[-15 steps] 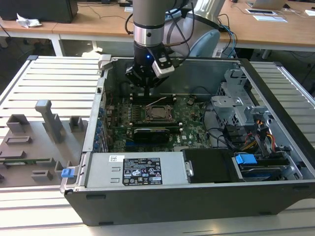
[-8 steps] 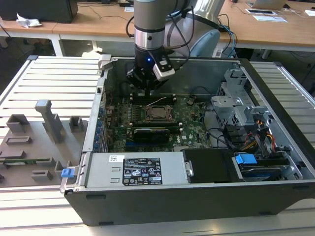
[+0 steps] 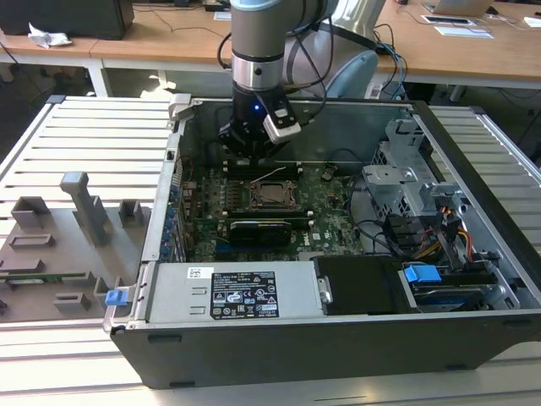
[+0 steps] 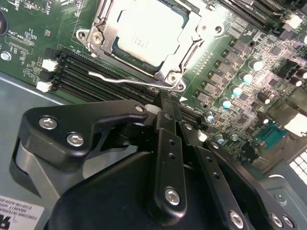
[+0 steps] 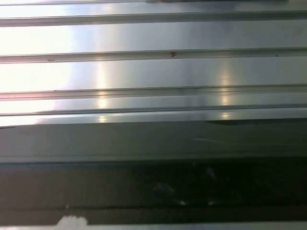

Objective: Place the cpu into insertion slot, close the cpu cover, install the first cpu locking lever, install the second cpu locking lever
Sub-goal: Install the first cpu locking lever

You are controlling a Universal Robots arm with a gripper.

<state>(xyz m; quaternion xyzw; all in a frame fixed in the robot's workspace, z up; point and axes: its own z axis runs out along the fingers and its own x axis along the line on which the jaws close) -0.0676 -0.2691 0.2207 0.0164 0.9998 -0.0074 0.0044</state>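
The gripper is sitting closest to the lens in the second wrist view, its black fingers pressing together with nothing showing between them; the tips are hovering over the black memory slots, just beside a thin wire lever that is standing up at an angle from one socket corner; past the lever, the cpu is resting in the insertion slot, with the cpu cover lying flat around it; in the exterior view the arm is reaching down at the far side of the green motherboard, inside the open computer case.
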